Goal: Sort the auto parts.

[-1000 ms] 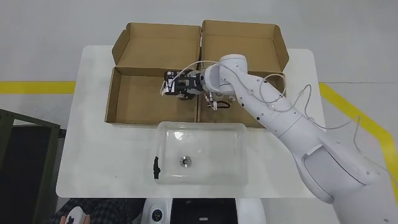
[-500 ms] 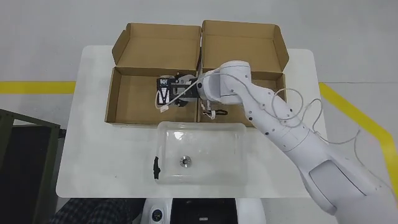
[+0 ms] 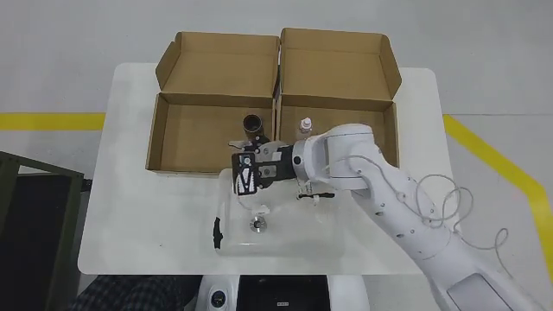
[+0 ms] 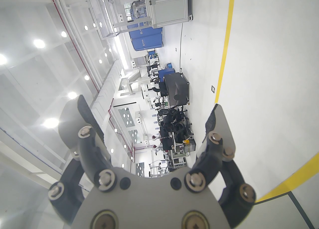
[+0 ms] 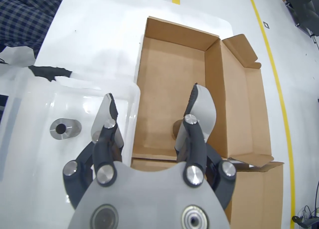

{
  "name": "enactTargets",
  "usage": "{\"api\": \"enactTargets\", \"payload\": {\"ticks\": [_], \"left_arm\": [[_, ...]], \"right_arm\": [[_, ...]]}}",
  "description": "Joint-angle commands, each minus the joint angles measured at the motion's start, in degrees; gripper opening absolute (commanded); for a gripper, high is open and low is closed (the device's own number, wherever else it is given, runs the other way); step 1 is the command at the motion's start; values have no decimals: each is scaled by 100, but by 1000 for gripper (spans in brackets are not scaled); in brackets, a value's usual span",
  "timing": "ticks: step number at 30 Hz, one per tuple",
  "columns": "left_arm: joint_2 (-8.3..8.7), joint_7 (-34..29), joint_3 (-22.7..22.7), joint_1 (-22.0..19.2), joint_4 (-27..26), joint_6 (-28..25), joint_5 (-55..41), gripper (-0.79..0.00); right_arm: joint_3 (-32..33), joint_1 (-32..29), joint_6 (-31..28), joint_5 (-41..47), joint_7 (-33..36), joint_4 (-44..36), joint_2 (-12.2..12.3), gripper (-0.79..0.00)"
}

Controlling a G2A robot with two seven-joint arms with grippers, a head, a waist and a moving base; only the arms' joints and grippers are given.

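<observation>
My right gripper [image 3: 248, 174] hangs open with nothing between its fingers, over the seam between the left cardboard box [image 3: 186, 134] and the clear plastic bin [image 3: 339, 225]. A dark brown ring-shaped part [image 3: 252, 123] lies in the left box. In the right box [image 3: 354, 117] stands a small pale part [image 3: 305, 124]. A metal bushing [image 3: 257, 222] rests in the bin. In the right wrist view the gripper [image 5: 152, 98] straddles the bin's rim [image 5: 134, 90], the bushing [image 5: 65, 129] beside one finger and the brown part [image 5: 176, 129] half hidden behind the other. My left gripper [image 4: 149, 110] is open, pointing at the hall.
A black scrap [image 3: 216, 233] sticks to the bin's left rim, also seen in the right wrist view [image 5: 48, 72]. Both boxes have raised flaps at the far side. White table [image 3: 130, 199] lies bare left of the bin and boxes.
My right gripper has drawn back from inside the left box toward the near side, now over the bin's edge. The dark brown part lies uncovered in the left box.
</observation>
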Motion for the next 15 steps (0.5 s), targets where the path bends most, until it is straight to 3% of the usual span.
{"api": "enactTargets", "payload": {"ticks": [1,15], "left_arm": [[0,0,0,0,0,0,0,0],[0,0,0,0,0,0,0,0]], "right_arm": [[76,-195,-50,53,138,-225,55,-262],[264,-1318,-400,-7,517,-982,361,-277]]}}
